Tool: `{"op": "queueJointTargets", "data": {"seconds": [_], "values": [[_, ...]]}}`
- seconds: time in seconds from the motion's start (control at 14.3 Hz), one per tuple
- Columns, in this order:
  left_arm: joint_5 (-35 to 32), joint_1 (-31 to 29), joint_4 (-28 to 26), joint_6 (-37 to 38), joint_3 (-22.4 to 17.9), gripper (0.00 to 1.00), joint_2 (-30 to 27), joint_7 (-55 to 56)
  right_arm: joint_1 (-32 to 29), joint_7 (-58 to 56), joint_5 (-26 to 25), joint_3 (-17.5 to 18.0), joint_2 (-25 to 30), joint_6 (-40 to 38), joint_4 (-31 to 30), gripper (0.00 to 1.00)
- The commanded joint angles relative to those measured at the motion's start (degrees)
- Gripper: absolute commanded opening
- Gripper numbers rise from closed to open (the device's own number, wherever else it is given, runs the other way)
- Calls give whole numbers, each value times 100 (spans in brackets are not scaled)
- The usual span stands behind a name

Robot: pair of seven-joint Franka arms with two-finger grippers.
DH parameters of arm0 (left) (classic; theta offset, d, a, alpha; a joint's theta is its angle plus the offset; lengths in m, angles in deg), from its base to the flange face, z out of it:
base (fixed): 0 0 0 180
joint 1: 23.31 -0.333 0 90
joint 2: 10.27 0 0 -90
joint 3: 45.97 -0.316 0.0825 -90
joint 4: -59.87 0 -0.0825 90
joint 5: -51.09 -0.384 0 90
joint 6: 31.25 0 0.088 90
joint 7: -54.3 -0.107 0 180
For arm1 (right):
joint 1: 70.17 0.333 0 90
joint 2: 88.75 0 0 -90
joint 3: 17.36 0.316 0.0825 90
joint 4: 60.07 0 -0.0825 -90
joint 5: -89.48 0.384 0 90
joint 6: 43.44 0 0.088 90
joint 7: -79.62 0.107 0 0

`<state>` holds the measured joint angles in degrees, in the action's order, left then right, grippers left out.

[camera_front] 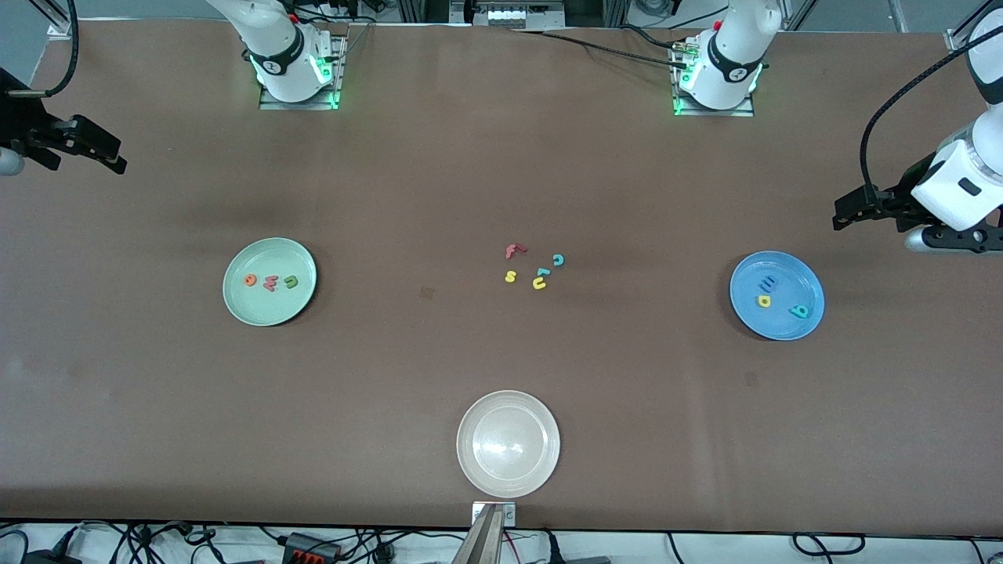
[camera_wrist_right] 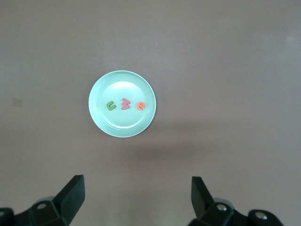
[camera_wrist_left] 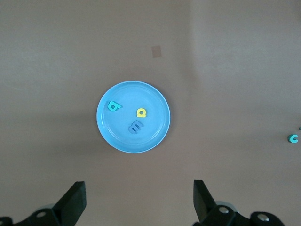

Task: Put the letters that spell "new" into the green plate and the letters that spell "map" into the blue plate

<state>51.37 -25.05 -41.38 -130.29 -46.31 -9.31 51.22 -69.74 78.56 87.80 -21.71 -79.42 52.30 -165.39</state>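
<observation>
The green plate (camera_front: 266,309) (camera_wrist_right: 122,127) holds the orange "e" (camera_front: 250,280) (camera_wrist_right: 140,106), salmon-red "w" (camera_front: 270,282) (camera_wrist_right: 125,104) and dark green "n" (camera_front: 291,281) (camera_wrist_right: 111,106) in a row. The blue plate (camera_front: 752,313) (camera_wrist_left: 141,94) holds the blue "m" (camera_front: 769,283) (camera_wrist_left: 135,126), yellow "a" (camera_front: 764,300) (camera_wrist_left: 141,112) and teal "p" (camera_front: 798,311) (camera_wrist_left: 113,106). My left gripper (camera_front: 845,213) (camera_wrist_left: 138,197) hangs open and empty, high over the table at the left arm's end. My right gripper (camera_front: 110,157) (camera_wrist_right: 138,195) hangs open and empty, high over the right arm's end.
Loose letters lie mid-table between the plates: a red "f" (camera_front: 514,251), teal "c" (camera_front: 558,259) (camera_wrist_left: 293,138), yellow "s" (camera_front: 510,276), yellow "u" (camera_front: 539,283) and a small teal piece (camera_front: 542,272). A white plate (camera_front: 508,478) sits near the front edge.
</observation>
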Motion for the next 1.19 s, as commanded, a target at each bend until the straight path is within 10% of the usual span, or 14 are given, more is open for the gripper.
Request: {"op": "queueJointTargets", "data": {"seconds": [0.0, 1.12], "values": [[78, -1, -140, -98, -45, 100, -114, -351, 10, -26, -105, -22, 34, -29, -41, 100], [96, -406, -35, 33, 360, 100, 80, -387, 10, -9, -105, -22, 17, -153, -41, 100]]}}
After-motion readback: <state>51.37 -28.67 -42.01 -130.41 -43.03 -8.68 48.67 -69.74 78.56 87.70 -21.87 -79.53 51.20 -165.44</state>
